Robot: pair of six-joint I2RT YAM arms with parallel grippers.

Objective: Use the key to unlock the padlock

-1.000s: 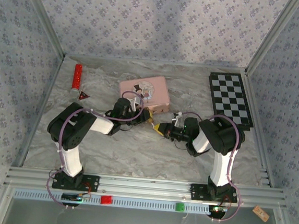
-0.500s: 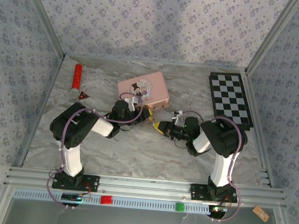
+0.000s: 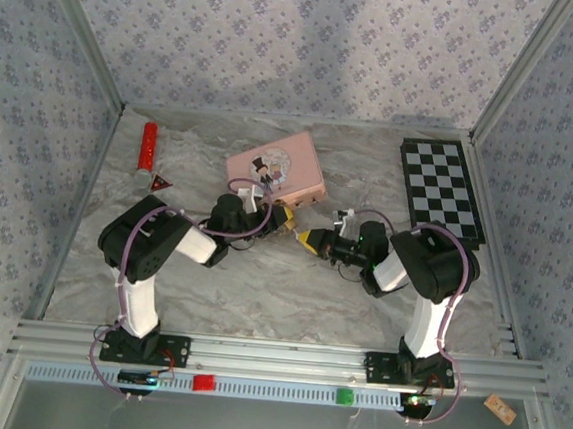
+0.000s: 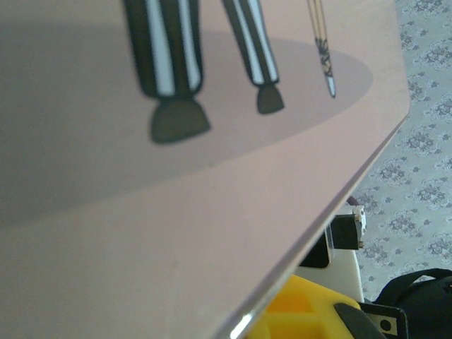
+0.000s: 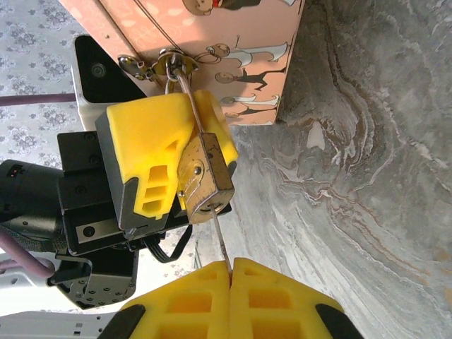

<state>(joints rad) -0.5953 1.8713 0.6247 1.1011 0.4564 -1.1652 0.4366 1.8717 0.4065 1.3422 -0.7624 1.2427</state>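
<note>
A small brass padlock [image 5: 205, 180] hangs by its thin shackle from the hasp [image 5: 166, 65] of the pink tin [image 3: 275, 171]. My left gripper [image 3: 278, 220] is shut on the padlock, with yellow fingers [image 5: 148, 141] on both sides of its body. A thin silvery key [image 5: 219, 236] runs from the padlock's underside into my right gripper [image 5: 229, 267], which is shut on the key. In the top view the right gripper [image 3: 309, 241] meets the left one just in front of the tin. The left wrist view looks along the tin's lid [image 4: 176, 176], with one yellow finger [image 4: 300, 311] below its edge.
A black-and-white checkerboard [image 3: 441, 188] lies at the back right. A red stick [image 3: 148, 145] and a small dark red triangle [image 3: 160, 180] lie at the back left. Patterned walls close in the table on three sides.
Both grippers have risen slightly. The tin has slid and turned a little toward the back wall. The left jaws have closed a touch more.
</note>
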